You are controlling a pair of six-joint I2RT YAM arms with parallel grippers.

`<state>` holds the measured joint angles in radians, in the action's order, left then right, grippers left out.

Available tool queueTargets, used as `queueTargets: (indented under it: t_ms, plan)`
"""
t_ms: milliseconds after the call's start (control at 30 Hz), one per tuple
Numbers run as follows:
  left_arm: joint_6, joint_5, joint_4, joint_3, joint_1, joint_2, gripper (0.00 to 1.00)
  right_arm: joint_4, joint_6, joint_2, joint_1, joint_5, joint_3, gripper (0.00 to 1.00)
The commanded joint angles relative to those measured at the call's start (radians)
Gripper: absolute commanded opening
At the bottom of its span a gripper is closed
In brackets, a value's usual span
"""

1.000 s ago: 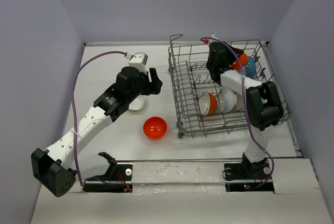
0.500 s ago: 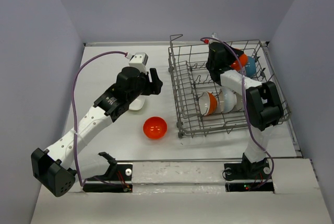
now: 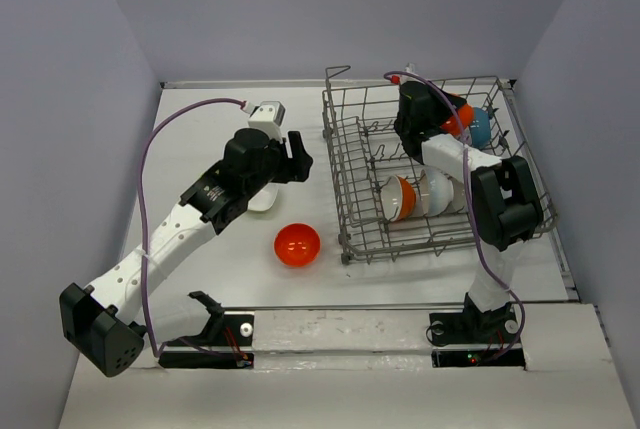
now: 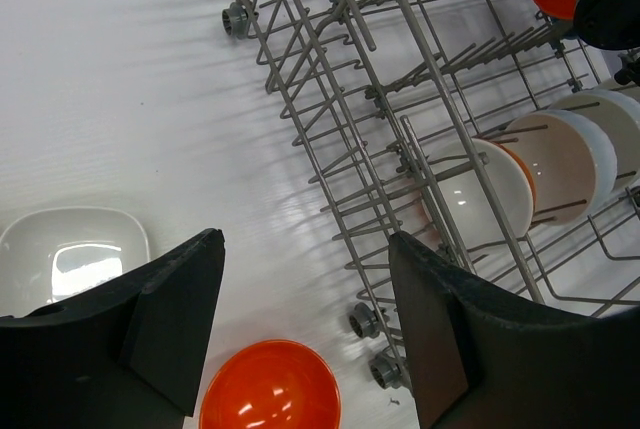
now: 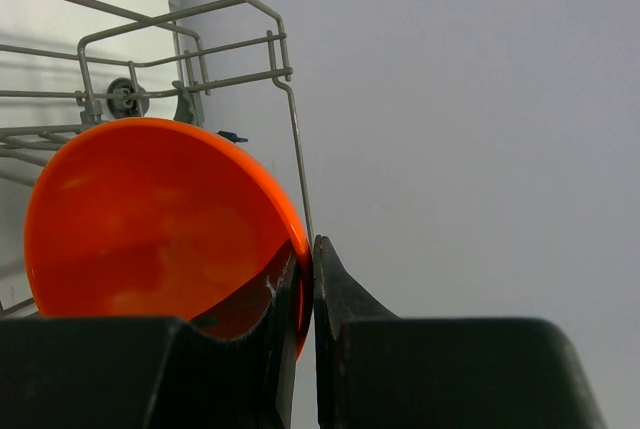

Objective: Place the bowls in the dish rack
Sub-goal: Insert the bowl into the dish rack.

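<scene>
Top external view is showing the grey wire dish rack (image 3: 345, 189) sitting right of centre on the white worktop (image 3: 200, 139), tines pointing up. The right gripper (image 5: 305, 284) fingers are pinching the rim of one glossy orange bowl (image 5: 150, 219), tipped on edge near the rack's far corner beside one blue bowl (image 3: 481, 129). At least two white bowls (image 3: 436, 191) are standing on edge inside. The left gripper (image 4: 305, 279) is hovering, fingers spread, over a second orange bowl (image 4: 268, 389) lying mouth-up and one squarish white bowl (image 4: 72, 254).
</scene>
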<state>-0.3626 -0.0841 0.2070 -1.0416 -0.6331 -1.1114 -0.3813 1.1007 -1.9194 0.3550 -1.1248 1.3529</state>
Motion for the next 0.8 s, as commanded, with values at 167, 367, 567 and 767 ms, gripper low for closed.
queueTargets:
  t_ms: [167,367,567,767]
  plan:
    - [0.022,-0.023,-0.024,0.0,-0.011,0.018,0.76,0.022,-0.01,0.013,-0.002,-0.006,0.028,0.01]
    - [0.024,-0.025,-0.024,0.0,-0.014,0.016,0.76,0.009,0.004,0.025,-0.011,-0.009,0.022,0.01]
    - [0.025,-0.032,-0.023,0.003,-0.019,0.016,0.76,-0.002,0.014,0.026,-0.022,-0.01,0.015,0.01]
    - [0.028,-0.039,-0.021,0.002,-0.025,0.015,0.76,-0.014,0.025,0.037,-0.031,-0.01,0.012,0.01]
